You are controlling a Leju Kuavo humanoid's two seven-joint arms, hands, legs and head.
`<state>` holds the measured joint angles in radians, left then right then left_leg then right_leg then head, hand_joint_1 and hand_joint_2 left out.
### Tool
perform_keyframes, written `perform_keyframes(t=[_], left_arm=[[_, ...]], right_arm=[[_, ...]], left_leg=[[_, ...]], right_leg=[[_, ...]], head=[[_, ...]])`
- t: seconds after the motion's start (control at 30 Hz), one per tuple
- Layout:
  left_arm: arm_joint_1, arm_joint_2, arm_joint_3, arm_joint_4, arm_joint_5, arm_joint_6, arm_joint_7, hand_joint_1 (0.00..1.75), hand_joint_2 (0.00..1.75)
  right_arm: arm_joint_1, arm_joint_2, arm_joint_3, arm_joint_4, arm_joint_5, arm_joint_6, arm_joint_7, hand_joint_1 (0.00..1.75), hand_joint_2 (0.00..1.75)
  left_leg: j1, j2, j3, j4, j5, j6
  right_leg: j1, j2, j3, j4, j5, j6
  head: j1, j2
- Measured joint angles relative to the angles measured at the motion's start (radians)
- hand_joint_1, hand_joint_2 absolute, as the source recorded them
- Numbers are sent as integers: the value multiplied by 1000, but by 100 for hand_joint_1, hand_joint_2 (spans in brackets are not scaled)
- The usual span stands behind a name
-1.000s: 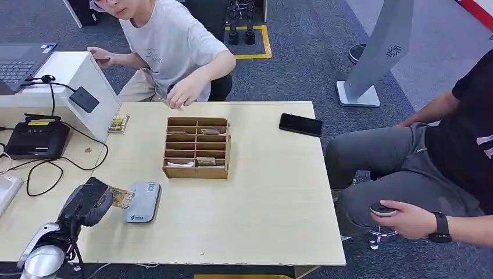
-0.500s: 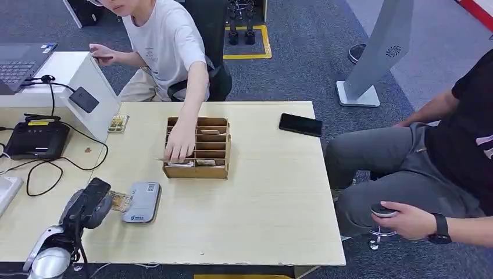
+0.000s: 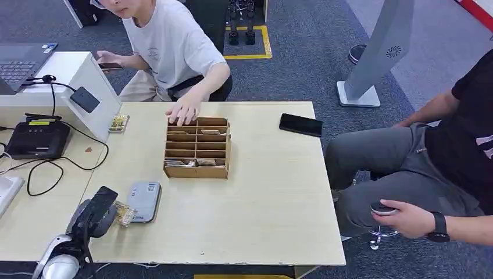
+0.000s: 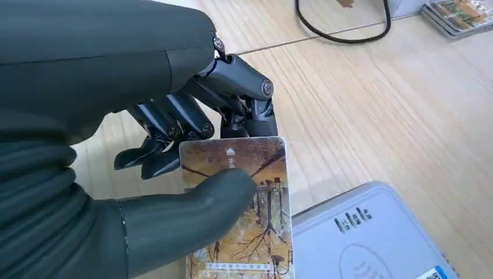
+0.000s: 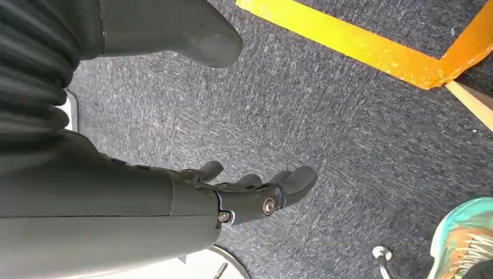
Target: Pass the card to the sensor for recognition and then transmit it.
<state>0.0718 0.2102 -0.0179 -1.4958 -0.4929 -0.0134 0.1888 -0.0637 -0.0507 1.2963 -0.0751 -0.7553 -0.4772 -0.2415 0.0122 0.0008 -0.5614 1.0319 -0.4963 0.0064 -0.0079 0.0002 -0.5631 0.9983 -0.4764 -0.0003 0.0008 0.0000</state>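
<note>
A pale wooden worktop (image 3: pixel 261 192) stands on blue-grey carpet, with one person seated at its 12 o'clock edge and another at 3 o'clock. Near the worktop's middle sits a wooden slotted box (image 3: pixel 196 147), the far person's hand resting on its 12 o'clock rim. A black phone (image 3: pixel 300 124) lies between 2 and 3 o'clock from the box, and a black device with cables (image 3: pixel 36 139) at 9 o'clock.

The grey sensor (image 3: pixel 143 201) lies flat at about 7 o'clock from the box. The left hand (image 3: pixel 96 214) is just beside it on the 9 o'clock side and grips the card (image 4: pixel 247 197): in the left wrist view the thumb presses across the printed face while the dark fingers (image 4: pixel 174 125) back it from behind. The card's free end reaches to the sensor's near edge; whether it overlaps the reading face I cannot tell.

The card looks thin, light, stiff and glossy, so it would likely slip if pinched loosely. A hold on one short end, as here, seems right, since it leaves the rest of the card free to lie over the sensor.

The right hand (image 5: pixel 256 195) hangs over the carpet, its fingers loosely apart and holding nothing.
</note>
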Motion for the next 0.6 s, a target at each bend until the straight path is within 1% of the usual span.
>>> perform_keyframes(t=[0.33,0.6], left_arm=[[9,-17,0,15,-7,-4,-3,175,175],[9,-22,0,18,-7,-4,-4,175,175]], right_arm=[[0,-5,14,-1,-8,0,0,0,175],[0,-8,14,-1,-10,0,0,0,175]], left_leg=[[0,0,0,0,0,0],[0,0,0,0,0,0]], right_leg=[[0,0,0,0,0,0],[0,0,0,0,0,0]], head=[[0,0],[0,0]])
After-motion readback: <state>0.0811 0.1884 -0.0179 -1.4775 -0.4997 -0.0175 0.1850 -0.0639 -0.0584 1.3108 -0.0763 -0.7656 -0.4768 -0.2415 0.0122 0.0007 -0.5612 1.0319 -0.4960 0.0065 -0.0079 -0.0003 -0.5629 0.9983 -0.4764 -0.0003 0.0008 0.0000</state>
